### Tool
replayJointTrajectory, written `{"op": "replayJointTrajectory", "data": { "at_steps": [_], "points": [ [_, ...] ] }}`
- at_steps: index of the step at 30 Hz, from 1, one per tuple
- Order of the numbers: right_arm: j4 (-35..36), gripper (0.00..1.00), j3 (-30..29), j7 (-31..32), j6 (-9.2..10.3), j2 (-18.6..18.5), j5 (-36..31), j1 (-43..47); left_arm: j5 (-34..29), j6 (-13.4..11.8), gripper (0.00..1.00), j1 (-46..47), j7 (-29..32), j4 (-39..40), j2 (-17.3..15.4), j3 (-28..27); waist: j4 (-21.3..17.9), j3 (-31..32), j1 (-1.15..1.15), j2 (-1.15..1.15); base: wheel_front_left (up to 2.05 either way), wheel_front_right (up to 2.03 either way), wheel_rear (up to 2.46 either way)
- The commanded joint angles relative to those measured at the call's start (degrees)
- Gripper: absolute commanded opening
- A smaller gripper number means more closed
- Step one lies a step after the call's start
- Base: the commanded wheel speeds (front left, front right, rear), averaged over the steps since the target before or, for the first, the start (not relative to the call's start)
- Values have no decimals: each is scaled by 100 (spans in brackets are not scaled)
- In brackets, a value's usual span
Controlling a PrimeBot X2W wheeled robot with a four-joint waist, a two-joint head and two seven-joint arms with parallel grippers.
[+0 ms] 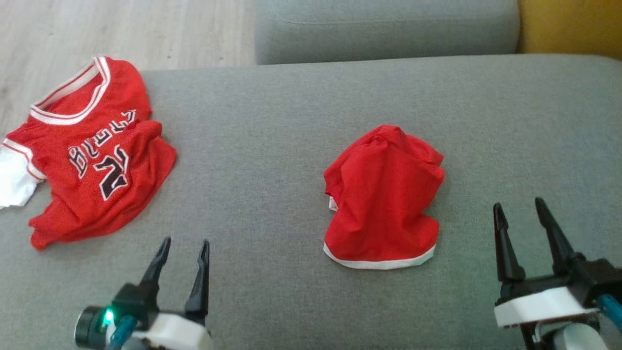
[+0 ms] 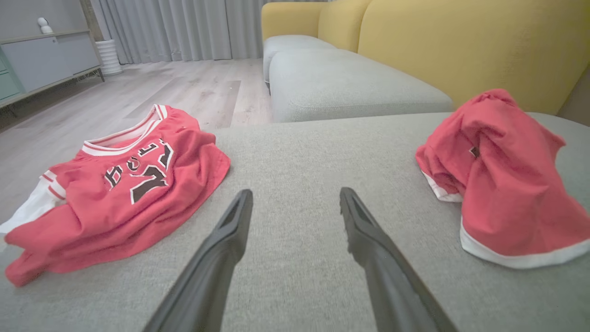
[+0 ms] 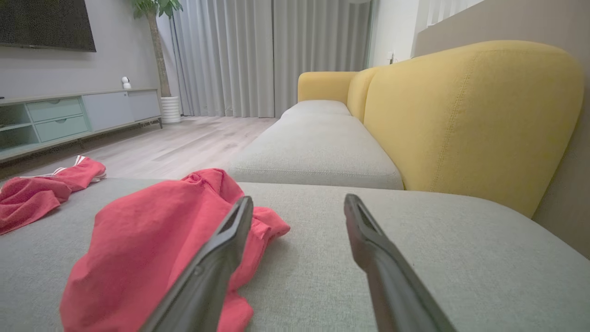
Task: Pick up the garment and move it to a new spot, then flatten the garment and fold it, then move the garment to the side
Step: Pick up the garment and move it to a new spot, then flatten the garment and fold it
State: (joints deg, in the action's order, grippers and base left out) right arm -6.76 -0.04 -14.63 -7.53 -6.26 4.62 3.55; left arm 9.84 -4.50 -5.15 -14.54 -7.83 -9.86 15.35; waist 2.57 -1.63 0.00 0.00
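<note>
"BULLS", "2" on red jersey (image 1: 92, 160)

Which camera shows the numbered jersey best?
The head view: it sees nearly the whole jersey from above, lettering plain. The left wrist view shows the jersey low and foreshortened; the right wrist view catches a crumpled part.

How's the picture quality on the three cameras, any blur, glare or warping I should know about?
Head view: soft and slightly smeared, even light, faint shadow beside the crumpled red garment. Left wrist view: wide-angle stretch, left gripper blurred near the lens, reds washed pink. Right wrist view: likewise, right gripper soft, no glare.
</note>
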Motion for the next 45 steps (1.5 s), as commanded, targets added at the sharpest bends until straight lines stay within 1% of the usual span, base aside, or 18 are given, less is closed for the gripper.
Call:
{"op": "replayJointTrajectory", "data": {
  "at_steps": [1, 11, 18, 20, 22, 26, 29, 36, 40, 41, 42, 43, 44, 45],
  "points": [
    [125, 100, 118, -37, 4, -63, 3, -47, -61, 39, 100, 113, -45, 160, -10, -302, 49, 58, 0, 0, 0, 0, 0],
    [-27, 100, 181, -37, 4, -59, 22, 16, -193, 273, 100, -92, -45, 83, 191, -693, 47, 119, 0, 0, 0, 0, 0],
    [-49, 100, 241, -37, 4, -78, 42, -6, -283, 420, 100, -60, -46, 44, 297, -788, -33, 94, 0, 0, 0, 0, 0],
    [-52, 100, 251, -37, 4, -81, 47, -15, -293, 484, 100, -21, -46, 39, 339, -794, -64, 88, 0, 0, 0, 0, 0],
    [-48, 100, 260, -37, 4, -87, 52, -23, -259, 624, 100, 42, -46, 7, 386, -752, -97, 69, 0, 0, 0, 0, 0],
    [-45, 100, 291, -37, 4, -113, 62, -69, -99, 988, 100, 295, -46, -133, 518, -366, -181, 21, 0, 0, 0, 0, 0],
    [-34, 100, 330, -37, 4, -125, 69, -114, 44, 1127, 100, 578, -46, -367, 589, 105, -278, -34, 0, 0, 0, 0, 0],
    [-21, 100, 448, -37, 4, -144, 75, -284, 681, 1195, 100, 1508, -38, -1395, 675, 1244, -622, -254, 0, 0, 0, 0, 0],
    [1, 100, 480, -37, 4, -134, 83, -396, 1039, 1197, 100, 2062, 8, -2073, 687, 1639, -857, -428, 0, 0, 0, 0, 0],
    [3, 100, 493, -37, 4, -132, 82, -415, 1150, 1197, 93, 2168, 11, -2230, 688, 1711, -914, -469, 0, 0, 0, 0, 0],
    [4, 100, 498, -37, 4, -131, 82, -429, 1275, 1197, 76, 2268, 14, -2371, 690, 1791, -962, -505, 0, 0, 0, 0, 0],
    [4, 100, 497, -37, 4, -130, 84, -440, 1340, 1197, 47, 2378, 16, -2505, 691, 1902, -1007, -544, 0, 0, 0, 0, 0],
    [2, 100, 497, -37, 4, -131, 86, -453, 1426, 1197, 20, 2479, 15, -2612, 691, 2026, -1046, -583, 0, 0, 0, 0, 0],
    [0, 100, 488, -37, 4, -130, 89, -465, 1560, 1197, 0, 2566, 10, -2680, 692, 2130, -1079, -614, 0, 0, 0, 0, 0]
  ]
}}
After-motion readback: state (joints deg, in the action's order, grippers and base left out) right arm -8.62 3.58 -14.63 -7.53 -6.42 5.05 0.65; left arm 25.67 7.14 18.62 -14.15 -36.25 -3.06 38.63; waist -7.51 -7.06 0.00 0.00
